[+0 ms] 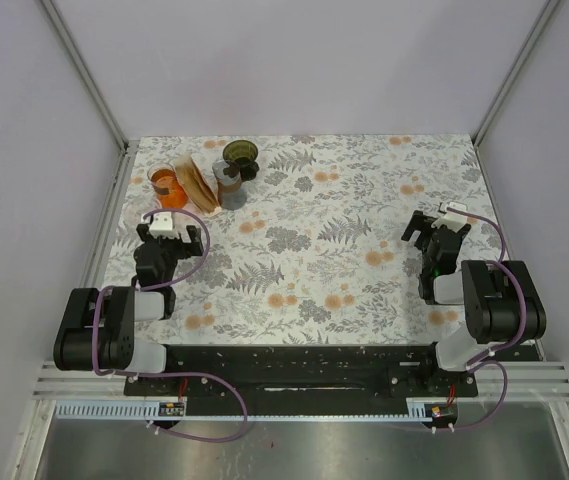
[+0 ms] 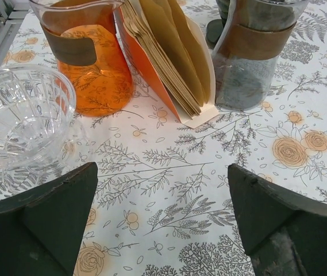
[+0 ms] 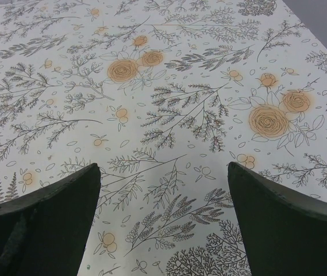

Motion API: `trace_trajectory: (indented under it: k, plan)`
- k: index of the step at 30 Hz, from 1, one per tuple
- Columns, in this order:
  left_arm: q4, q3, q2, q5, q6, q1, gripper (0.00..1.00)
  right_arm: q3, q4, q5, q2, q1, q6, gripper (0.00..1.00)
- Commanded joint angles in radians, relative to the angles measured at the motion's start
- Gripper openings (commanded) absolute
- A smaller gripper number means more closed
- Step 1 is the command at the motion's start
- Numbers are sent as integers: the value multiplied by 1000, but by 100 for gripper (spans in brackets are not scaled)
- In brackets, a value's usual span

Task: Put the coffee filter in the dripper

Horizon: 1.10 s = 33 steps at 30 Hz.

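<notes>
Floral cloth (image 1: 314,230) covers the table, and everything that matters crowds its far-left corner. The left gripper (image 2: 160,172) hangs low with its jaws spread wide and nothing between them. Straight ahead of it, slightly left of centre, the coffee filters (image 2: 169,52) stand on edge as a fanned tan stack, leaning between the orange carafe (image 2: 88,63) and the grey carafe (image 2: 255,57). The dripper (image 1: 241,152) sits just in front of the orange carafe, to the left of the stack. The right gripper (image 3: 163,169), equally spread and empty, hovers over bare cloth well apart on the other side, so I judge the left arm far better placed to reach forward for a filter
</notes>
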Motion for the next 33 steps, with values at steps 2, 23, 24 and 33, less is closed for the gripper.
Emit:
trace_trajectory:
  k: [2,23,24,33]
  plan:
    - [28,32,-15,-11,12,-1,99,13,10,8,-87,-3,-17,99]
    - [-1120,660,-198,556,170,-9,84,569,-1165,-445,-481,67,188,91]
    - [-1193,715,-192,570,175,-13,84,578,-1183,-446,-483,75,190,91]
    - [-1682,1378,149,431,153,-29,71,698,-1305,-474,-429,121,145,90]
